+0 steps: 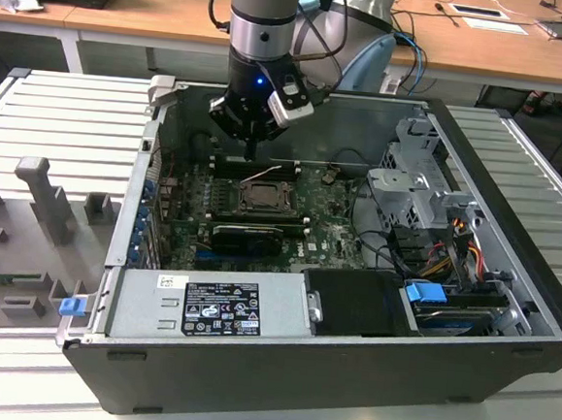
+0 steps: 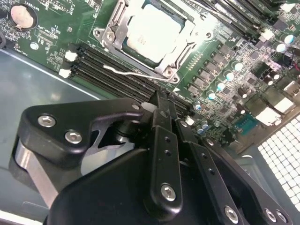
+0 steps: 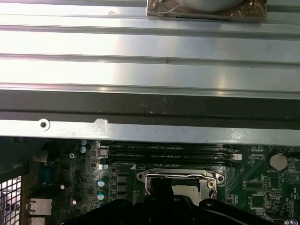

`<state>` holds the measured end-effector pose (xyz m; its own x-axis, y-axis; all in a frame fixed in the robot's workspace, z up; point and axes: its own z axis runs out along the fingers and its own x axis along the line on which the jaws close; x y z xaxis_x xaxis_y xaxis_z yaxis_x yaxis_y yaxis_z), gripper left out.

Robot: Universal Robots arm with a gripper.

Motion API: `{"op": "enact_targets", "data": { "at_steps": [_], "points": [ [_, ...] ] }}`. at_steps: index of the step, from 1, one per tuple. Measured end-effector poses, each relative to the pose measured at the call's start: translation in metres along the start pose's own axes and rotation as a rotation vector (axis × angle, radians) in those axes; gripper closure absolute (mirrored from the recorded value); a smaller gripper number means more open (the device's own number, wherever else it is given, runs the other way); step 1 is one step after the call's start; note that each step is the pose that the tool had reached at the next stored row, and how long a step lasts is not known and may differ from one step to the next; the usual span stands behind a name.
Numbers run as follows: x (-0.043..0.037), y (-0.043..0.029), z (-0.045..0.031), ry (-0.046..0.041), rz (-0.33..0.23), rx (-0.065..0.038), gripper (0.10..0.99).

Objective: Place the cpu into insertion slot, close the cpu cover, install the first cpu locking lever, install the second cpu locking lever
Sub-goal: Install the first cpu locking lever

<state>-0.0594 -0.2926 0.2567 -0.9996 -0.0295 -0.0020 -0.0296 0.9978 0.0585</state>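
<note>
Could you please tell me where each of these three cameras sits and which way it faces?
Exterior view: off the arm, above the open computer case, looking down at the motherboard, with the arm and gripper over the insertion slot.
Second wrist view: on the arm, looking past the gripper at the cpu under the cpu cover.
First wrist view: on the arm, facing the case wall.
Both wrist views share the socket.

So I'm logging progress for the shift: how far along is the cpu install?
The cpu already sits in the insertion slot with the cpu cover closed over it. Two thin locking levers still stand loose beside the socket, so the levers look unfinished. The gripper hovers near one lever, holding nothing.
</note>
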Motion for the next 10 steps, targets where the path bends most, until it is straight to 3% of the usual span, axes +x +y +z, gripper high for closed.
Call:
{"op": "enact_targets", "data": {
  "at_steps": [6,8,10],
  "points": [
    [-0.0008,0.0,0.0005,0.0001,0.0,-0.001,0.98],
    [-0.0008,-0.0009,0.0016,-0.0009,0.0,-0.03,0.98],
    [-0.0007,-0.0016,0.0034,-0.0013,0.0,-0.037,0.98]
  ]
}}
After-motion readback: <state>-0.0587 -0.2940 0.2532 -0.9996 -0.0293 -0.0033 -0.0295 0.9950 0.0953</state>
